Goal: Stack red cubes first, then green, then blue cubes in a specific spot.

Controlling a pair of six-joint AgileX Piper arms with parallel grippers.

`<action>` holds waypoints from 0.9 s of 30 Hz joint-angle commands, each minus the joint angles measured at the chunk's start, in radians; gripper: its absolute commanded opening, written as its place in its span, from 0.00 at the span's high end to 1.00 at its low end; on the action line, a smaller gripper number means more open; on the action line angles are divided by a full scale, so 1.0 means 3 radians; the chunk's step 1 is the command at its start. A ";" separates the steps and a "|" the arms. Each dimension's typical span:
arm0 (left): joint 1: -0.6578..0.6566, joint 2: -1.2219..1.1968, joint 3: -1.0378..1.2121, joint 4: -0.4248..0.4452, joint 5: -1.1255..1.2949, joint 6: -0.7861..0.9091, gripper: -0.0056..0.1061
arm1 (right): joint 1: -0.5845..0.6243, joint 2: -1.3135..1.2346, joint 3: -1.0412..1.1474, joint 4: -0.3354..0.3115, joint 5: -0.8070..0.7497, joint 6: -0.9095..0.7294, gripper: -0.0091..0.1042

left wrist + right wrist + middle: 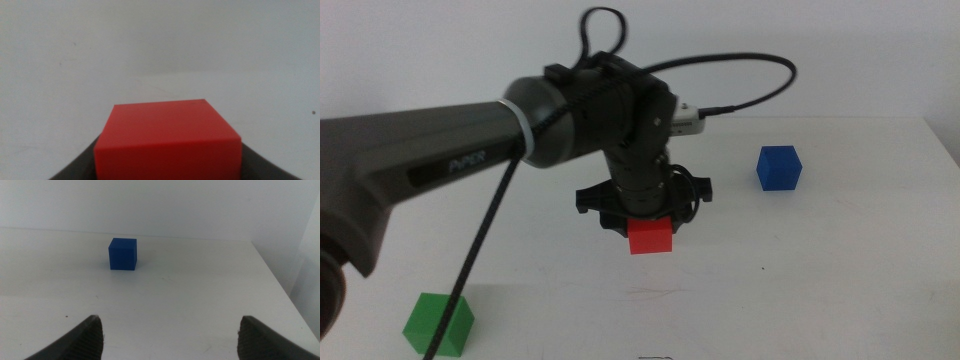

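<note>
Left gripper clamps the red cube above the table.
Its arm's cable crosses the green cube; the blue cube sits apart; right gripper gapes empty.

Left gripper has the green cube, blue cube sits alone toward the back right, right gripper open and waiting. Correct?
Not quite: the left gripper holds the red cube, not the green one. The middle view shows it, and the left wrist view shows red between the jaws. The green cube sits on the table at front left. The rest stands: the blue cube is alone at back right, and the right gripper waits open.
</note>
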 commanded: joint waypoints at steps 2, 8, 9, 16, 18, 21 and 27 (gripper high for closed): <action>-0.0097 -0.0195 -0.0084 0.0191 -0.0044 -0.0158 0.93 | 0.0009 -0.0051 -0.0077 -0.0043 -0.0253 -0.0031 0.09; -0.0109 -0.0083 -0.0084 0.0162 0.0002 -0.0155 0.93 | 0.0009 -0.0051 -0.0077 -0.0043 -0.0253 -0.0031 0.09; -0.0109 -0.0065 -0.0084 0.0162 0.0002 -0.0155 0.93 | 0.0009 -0.0051 -0.0077 -0.0043 -0.0253 -0.0031 0.09; -0.0106 0.0108 -0.0087 0.0110 -0.0035 -0.0155 0.93 | 0.0009 -0.0051 -0.0077 -0.0043 -0.0253 -0.0028 0.09; -0.0106 0.0140 -0.0087 0.0092 -0.0077 -0.0155 0.93 | 0.0009 -0.0051 -0.0077 -0.0043 -0.0253 -0.0031 0.09; -0.0106 0.0149 -0.0087 0.0062 -0.0125 -0.0151 0.93 | 0.0009 -0.0051 -0.0077 -0.0043 -0.0253 -0.0031 0.09; -0.0106 0.0175 -0.0087 0.0021 -0.0190 -0.0154 0.93 | 0.0009 -0.0051 -0.0077 -0.0043 -0.0253 -0.0031 0.09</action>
